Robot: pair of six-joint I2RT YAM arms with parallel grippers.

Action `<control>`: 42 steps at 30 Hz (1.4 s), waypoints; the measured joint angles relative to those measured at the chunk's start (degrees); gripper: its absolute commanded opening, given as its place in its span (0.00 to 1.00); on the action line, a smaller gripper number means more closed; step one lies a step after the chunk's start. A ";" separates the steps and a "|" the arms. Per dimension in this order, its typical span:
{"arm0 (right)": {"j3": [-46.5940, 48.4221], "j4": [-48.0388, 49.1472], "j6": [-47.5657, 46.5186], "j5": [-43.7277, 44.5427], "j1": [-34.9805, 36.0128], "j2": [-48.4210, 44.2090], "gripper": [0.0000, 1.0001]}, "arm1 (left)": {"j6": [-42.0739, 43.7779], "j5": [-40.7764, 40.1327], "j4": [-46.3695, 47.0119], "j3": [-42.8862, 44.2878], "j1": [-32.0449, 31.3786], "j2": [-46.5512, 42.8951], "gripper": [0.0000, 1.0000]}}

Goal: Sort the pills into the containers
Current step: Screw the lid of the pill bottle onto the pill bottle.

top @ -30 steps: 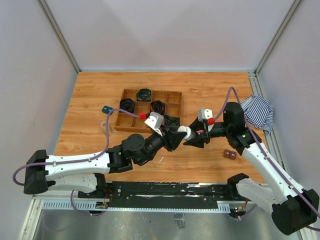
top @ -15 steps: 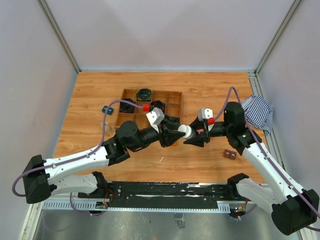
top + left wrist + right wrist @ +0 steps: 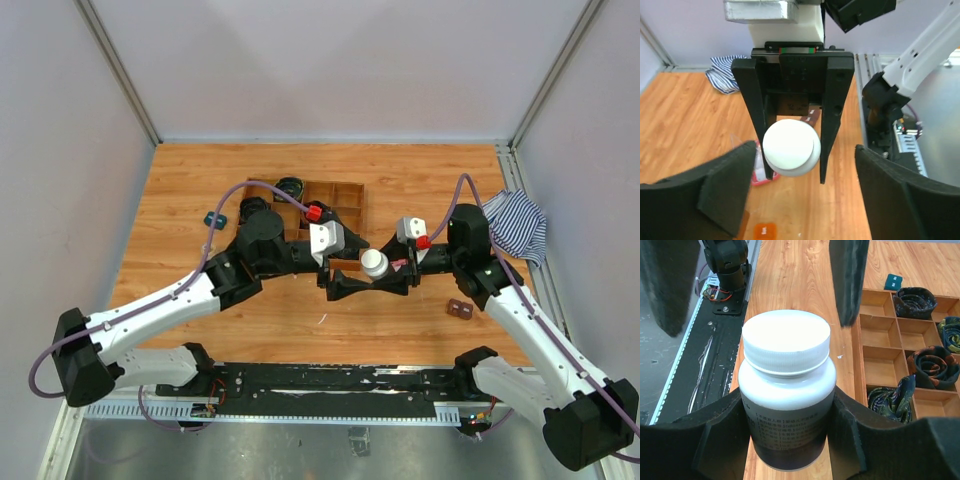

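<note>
From above, the right gripper (image 3: 392, 279) clamps the small dark bottle (image 3: 374, 264) over the table (image 3: 430, 180), the left gripper (image 3: 345, 278) facing it. The left wrist view shows the left fingers (image 3: 715, 192) spread wide, clear of the white cap (image 3: 790, 147) (a second ago they were closed on it). Only the right wrist view shows the printed label (image 3: 785, 432).

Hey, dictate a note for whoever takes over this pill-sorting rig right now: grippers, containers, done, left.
Left gripper: open, fingers either side of the white cap, not touching.
Right gripper: shut on the small dark bottle, held off the table.
Flat pink translucent rectangular box: on the table near the bottle.
Done: bottle picked up, cap on. Left: uncapping and all sorting; no pills visible.
</note>
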 measured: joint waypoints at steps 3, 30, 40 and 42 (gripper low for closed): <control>0.00 -0.02 0.00 0.00 0.00 -0.02 0.01 | -1.36 -0.68 0.63 -0.50 0.02 -2.01 0.99; 0.00 -0.02 0.00 0.00 -0.04 0.26 0.00 | -19.91 -54.60 18.93 -13.55 -20.20 -5.18 0.87; 0.00 -0.02 0.00 0.00 -0.04 0.26 0.01 | -19.78 -58.53 19.04 -10.43 -20.52 -1.25 0.73; 0.00 -0.02 0.00 0.00 -0.04 0.26 0.01 | -19.76 -58.51 19.04 -10.01 -20.55 -0.74 0.71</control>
